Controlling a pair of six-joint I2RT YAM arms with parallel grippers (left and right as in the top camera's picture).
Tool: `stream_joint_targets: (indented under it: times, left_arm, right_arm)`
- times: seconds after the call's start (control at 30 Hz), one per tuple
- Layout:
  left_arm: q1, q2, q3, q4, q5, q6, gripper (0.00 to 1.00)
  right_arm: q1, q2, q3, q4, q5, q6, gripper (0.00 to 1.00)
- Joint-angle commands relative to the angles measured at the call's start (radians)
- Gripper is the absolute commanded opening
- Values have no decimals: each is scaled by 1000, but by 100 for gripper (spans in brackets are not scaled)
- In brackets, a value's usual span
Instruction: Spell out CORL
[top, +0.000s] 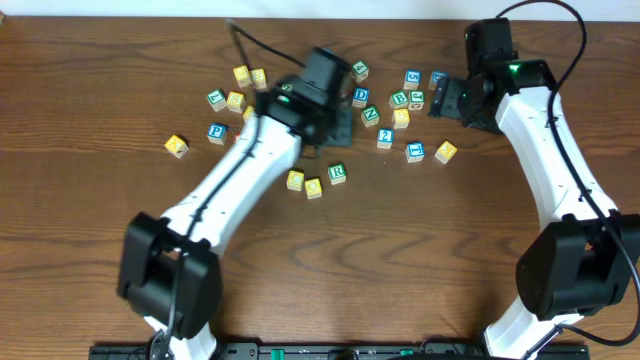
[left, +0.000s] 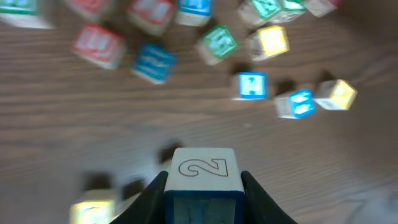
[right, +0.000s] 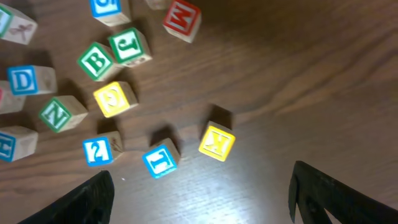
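My left gripper (left: 203, 186) is shut on a wooden block (left: 202, 167) that has an outlined 2 on top and a blue-framed face. It holds the block above the table; the view below is blurred. In the overhead view this gripper (top: 342, 113) sits amid the blocks, its jaws mostly hidden by the wrist. Two yellow blocks (top: 295, 180) (top: 314, 188) and a green R block (top: 337, 173) lie in a short row near the middle. My right gripper (right: 200, 179) (top: 445, 97) is open and empty above a yellow K block (right: 216, 142) and a blue block (right: 160, 158).
Loose letter blocks lie around the right gripper: blue 2 (right: 99, 150), a yellow block (right: 114, 98), green N (right: 59, 114), green B (right: 96, 61), blue D (right: 25, 79), red M (right: 182, 18). Another cluster sits at the back left (top: 236, 100), with a lone yellow block (top: 177, 146).
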Motion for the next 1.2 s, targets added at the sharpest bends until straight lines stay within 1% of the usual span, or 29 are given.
stream_joint_targets:
  times: [0.0,0.17,0.3,0.43,0.73,0.83,1.17]
  left_arm:
    - [-50,73,-12,20,-60,-100,27]
    - [-80,168,-12,34,-70,-190,27]
    - [-96,212,-12,35,-71,-192,27]
    - [-97,249,-12,34,-71,-233,27]
    - [-97,276,-19,21,-92,-282,27]
    - [-97,276,-20,-32,-148,-345,27]
    - [-97,277,-30,-53,-150,-377,27]
  right_arm:
    - [-3,4,3,-12,-11,-2,86]
    - [-5,4,3,-34,-8,-15,87]
    - [-4,4,3,-42,-8,-15,88]
    - [-4,4,3,-45,-8,-16,89]
    - [-1,4,3,-46,-8,-22,90]
    - [-1,4,3,-49,-8,-22,90]
    - [0,4,2,-56,-8,-22,90]
